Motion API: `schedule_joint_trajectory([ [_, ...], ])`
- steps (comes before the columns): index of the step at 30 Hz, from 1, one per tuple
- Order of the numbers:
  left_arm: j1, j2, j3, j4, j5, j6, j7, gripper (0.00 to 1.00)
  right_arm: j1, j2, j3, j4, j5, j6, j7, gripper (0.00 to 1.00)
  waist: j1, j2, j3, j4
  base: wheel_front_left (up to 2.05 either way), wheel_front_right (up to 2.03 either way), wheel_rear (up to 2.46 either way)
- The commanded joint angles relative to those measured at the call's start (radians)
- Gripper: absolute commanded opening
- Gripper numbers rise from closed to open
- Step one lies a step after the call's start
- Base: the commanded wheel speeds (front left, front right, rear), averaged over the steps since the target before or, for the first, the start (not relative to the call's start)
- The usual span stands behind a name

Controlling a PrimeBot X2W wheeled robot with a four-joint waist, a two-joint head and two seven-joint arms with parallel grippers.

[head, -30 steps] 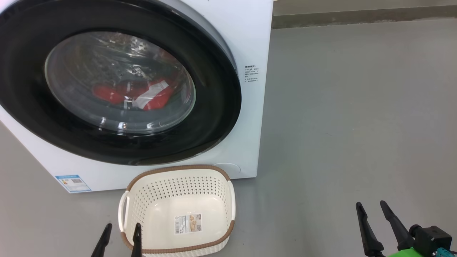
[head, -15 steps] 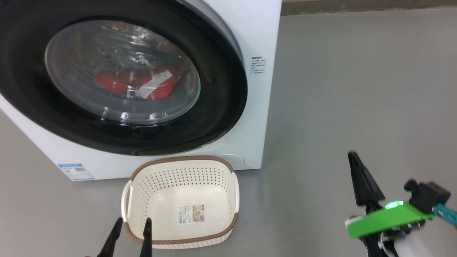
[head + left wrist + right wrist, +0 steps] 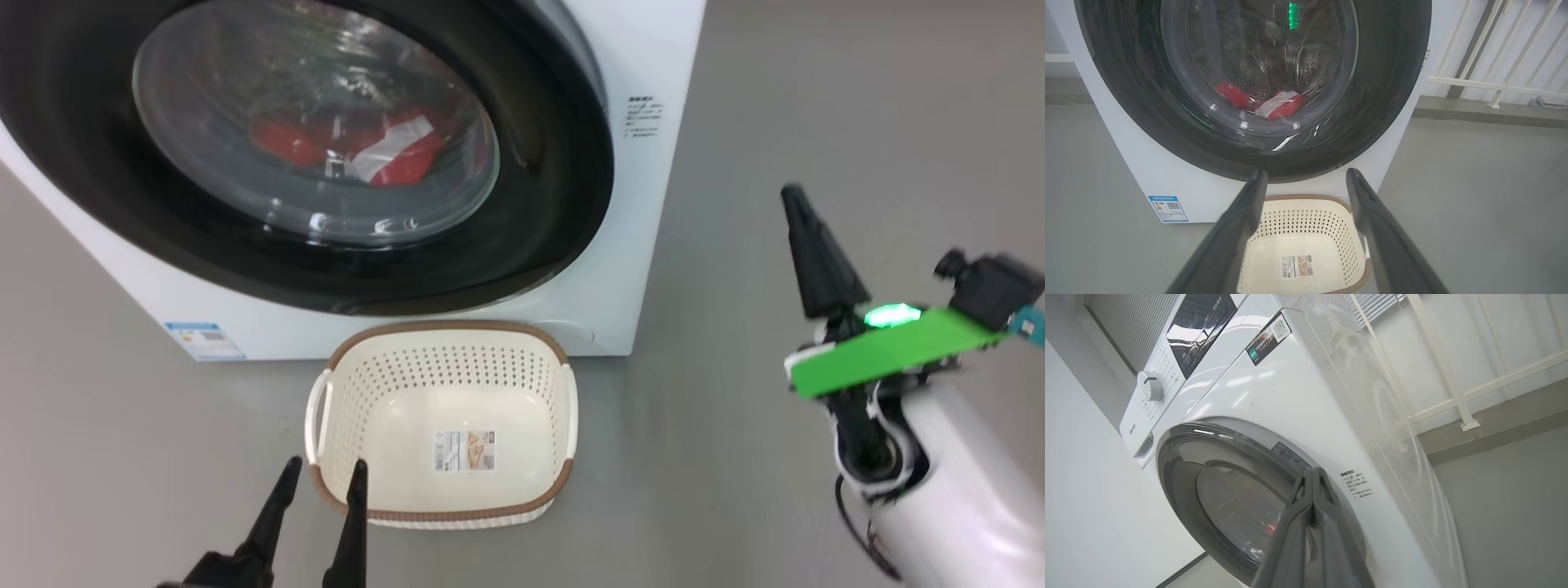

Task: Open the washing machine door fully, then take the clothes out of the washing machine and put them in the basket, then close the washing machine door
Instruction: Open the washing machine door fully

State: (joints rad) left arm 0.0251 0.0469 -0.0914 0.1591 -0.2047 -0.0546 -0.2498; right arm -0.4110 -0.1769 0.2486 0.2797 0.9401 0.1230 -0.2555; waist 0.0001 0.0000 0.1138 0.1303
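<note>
right gripper [image 3: 793,196]: pinched flat together, nothing between the fingers. hangs in the air well to the right of the washing machine [image 3: 645,245], apart from it, tips pointing up the head view. carries a green plate [image 3: 890,351] with a lit green lamp at the wrist. in its own wrist view, sets the closed tips in front of the right edge of the washing machine door [image 3: 563,204].

left gripper [image 3: 325,467]: spread wide, empty, in the air above and back from the basket, clear of the rim; only overlaps its near-left corner in the head view.

basket: upright on the grey floor [image 3: 816,98], just in front of the machine, paper label [image 3: 464,451] on its inside bottom.

door: shut flat against the machine's front.

clothes [image 3: 392,155]: red and white, behind the glass, low in the drum.

blue sticker [image 3: 204,340]: at the front's lower left corner.
</note>
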Motion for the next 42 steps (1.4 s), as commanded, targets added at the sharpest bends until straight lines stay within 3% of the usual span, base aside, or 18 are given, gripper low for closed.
schedule_joint_trajectory([
  [1, -0.046, 0.003, 0.024, -0.027, -0.006, -0.003, -0.012, 1.0, -0.059, -0.017, 0.033, -0.015, 0.027, 0.008, -0.006, 0.0, 0.0, 0.0, 0.031, 0.027, 0.0, 0.0, 0.0],
  [9, -0.098, 0.003, 0.006, -0.029, -0.02, -0.003, -0.012, 1.0, -0.228, -0.093, 0.123, 0.034, 0.166, 0.008, -0.001, 0.0, 0.0, 0.0, 0.105, 0.067, 0.0, 0.0, 0.0],
  [20, -0.173, 0.003, -0.027, -0.032, -0.05, 0.002, -0.012, 1.0, -0.446, -0.179, 0.229, 0.064, 0.372, 0.008, 0.097, 0.0, 0.0, 0.0, 0.219, 0.107, 0.0, 0.0, 0.0],
  [30, -0.232, 0.003, -0.05, -0.035, -0.066, 0.004, -0.012, 1.0, -0.58, -0.217, 0.265, 0.059, 0.563, 0.008, 0.283, 0.0, 0.0, 0.0, 0.299, 0.128, 0.0, 0.0, 0.0],
  [42, -0.271, 0.003, -0.067, -0.04, -0.086, 0.015, -0.012, 1.0, -0.672, -0.221, 0.214, 0.104, 0.759, 0.008, 0.561, 0.0, 0.0, 0.0, 0.356, 0.146, 0.0, 0.0, 0.0],
])
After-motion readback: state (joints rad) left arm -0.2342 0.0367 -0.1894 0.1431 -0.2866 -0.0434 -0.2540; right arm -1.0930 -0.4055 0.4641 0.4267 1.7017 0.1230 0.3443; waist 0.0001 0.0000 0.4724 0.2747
